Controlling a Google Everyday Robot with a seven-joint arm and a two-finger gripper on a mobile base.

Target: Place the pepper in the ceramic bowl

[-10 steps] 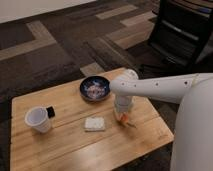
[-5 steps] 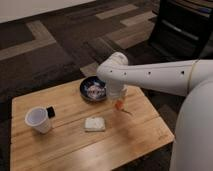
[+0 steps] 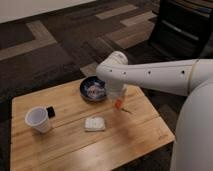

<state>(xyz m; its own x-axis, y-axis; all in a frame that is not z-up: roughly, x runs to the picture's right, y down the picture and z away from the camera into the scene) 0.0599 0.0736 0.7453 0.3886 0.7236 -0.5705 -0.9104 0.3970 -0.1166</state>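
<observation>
The gripper (image 3: 118,100), pinching the pepper (image 3: 119,104) so it hangs clear of the table (image 3: 140,132), hovers just right of the ceramic bowl (image 3: 93,89), positioned for transfer over its rim.

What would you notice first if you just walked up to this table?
The big white robot arm reaching in from the right over the wooden table. Its gripper hangs just right of the dark blue bowl, shut on a small orange pepper. A white cup stands at the table's left.
</observation>
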